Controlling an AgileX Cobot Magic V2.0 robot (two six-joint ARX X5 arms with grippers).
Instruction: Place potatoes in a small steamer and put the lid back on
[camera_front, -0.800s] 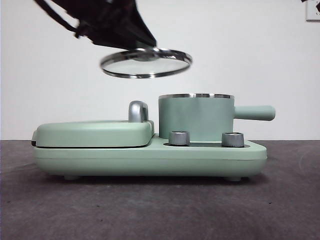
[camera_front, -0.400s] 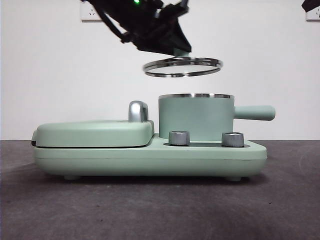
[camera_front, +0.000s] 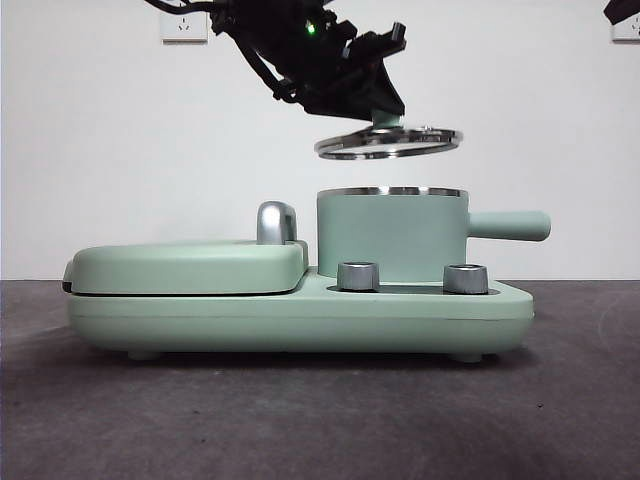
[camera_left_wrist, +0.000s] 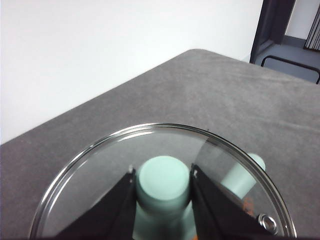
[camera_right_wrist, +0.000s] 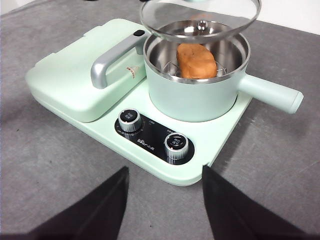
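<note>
1. While it waits well back from the cooker, the right gripper (camera_right_wrist: 162, 210) has its jaws spread apart and holds nothing.
2. Past the two steel dials (camera_right_wrist: 152, 134) on the base, the small steamer (camera_front: 392, 238) stands in its seat, handle pointing away from the flat grill cover (camera_front: 185, 266).
3. Inside it the potato (camera_right_wrist: 196, 60) already rests on the steel rack, so I judge the loading step done.
4. Above the pot, the left gripper (camera_left_wrist: 163, 181) is clamped on the knob of the lid (camera_front: 388, 142), which hangs slightly tilted, clear of the rim and nearly centred.
5. What remains: lowering the lid squarely onto the rim and releasing it.
</note>
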